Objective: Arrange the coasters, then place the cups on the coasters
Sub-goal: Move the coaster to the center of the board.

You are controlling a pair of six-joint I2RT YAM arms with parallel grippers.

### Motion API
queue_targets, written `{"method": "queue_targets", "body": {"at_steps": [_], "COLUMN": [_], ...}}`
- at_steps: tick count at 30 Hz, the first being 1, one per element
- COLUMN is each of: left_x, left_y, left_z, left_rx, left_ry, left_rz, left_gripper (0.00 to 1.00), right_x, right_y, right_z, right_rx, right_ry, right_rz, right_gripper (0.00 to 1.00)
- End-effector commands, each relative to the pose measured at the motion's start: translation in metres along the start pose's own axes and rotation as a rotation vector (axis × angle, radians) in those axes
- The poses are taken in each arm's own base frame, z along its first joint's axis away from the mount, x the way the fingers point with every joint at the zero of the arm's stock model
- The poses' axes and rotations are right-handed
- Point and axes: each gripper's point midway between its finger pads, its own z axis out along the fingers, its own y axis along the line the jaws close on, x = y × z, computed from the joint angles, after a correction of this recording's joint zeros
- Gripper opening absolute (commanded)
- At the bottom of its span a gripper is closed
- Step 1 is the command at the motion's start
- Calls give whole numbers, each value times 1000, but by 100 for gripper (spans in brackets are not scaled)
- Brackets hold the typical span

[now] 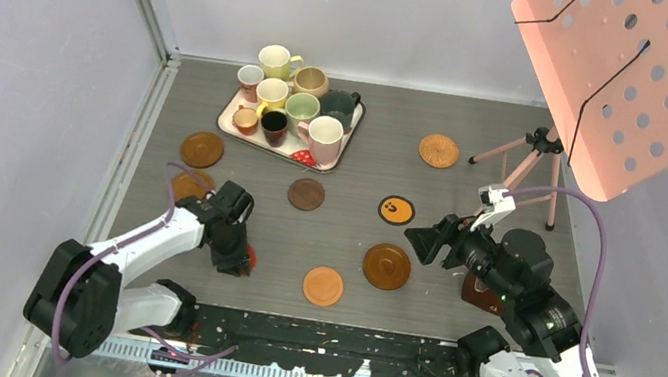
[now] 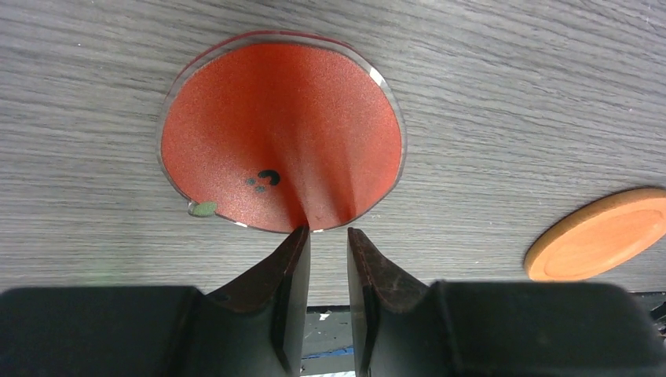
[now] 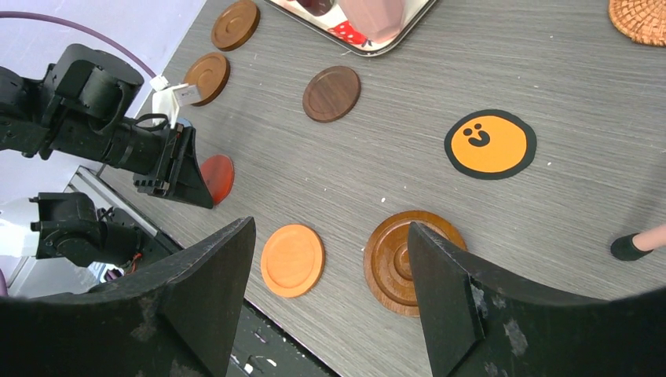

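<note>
The coasters [image 1: 306, 193] lie flat and scattered on the table [image 1: 343, 236]. The red one [image 2: 283, 133] sits at about eight o'clock in the overhead view, its near edge right at the tips of my left gripper [image 2: 328, 233], whose fingers stand a narrow slit apart with nothing between them. My right gripper [image 3: 331, 236] hangs spread wide and empty near the ringed wooden coaster [image 3: 408, 259], and the cups [image 1: 288, 100] stand crowded on the tray [image 1: 224, 118] at eleven o'clock.
</note>
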Motion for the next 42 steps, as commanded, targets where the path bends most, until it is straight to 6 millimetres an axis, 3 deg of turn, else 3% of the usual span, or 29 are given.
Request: {"method": "queue_targets", "body": {"at_steps": [1, 5, 19, 32, 37, 42], "left_x": [-14, -24, -50, -52, -53, -67], "left_y": [6, 15, 11, 14, -4, -42], "left_z": [10, 10, 6, -6, -23, -48], "left_rx": [-58, -139, -147, -170, -55, 146], "left_ry": [-47, -70, -140, -156, -190, -251], "left_rz": [-9, -7, -57, -108, -111, -17], "left_gripper": [26, 25, 24, 24, 25, 29], "right_x": [-13, -14, -15, -15, -15, -14], "right_y": [7, 8, 8, 8, 7, 8], "right_z": [-5, -7, -7, -10, -10, -7], "right_rx": [-23, -25, -25, -20, -16, -21], "right_ry": [-51, -52, -54, -60, -57, -49], "right_rz": [-6, -5, -8, -4, 2, 17], "right_gripper": [78, 78, 78, 78, 78, 78]}}
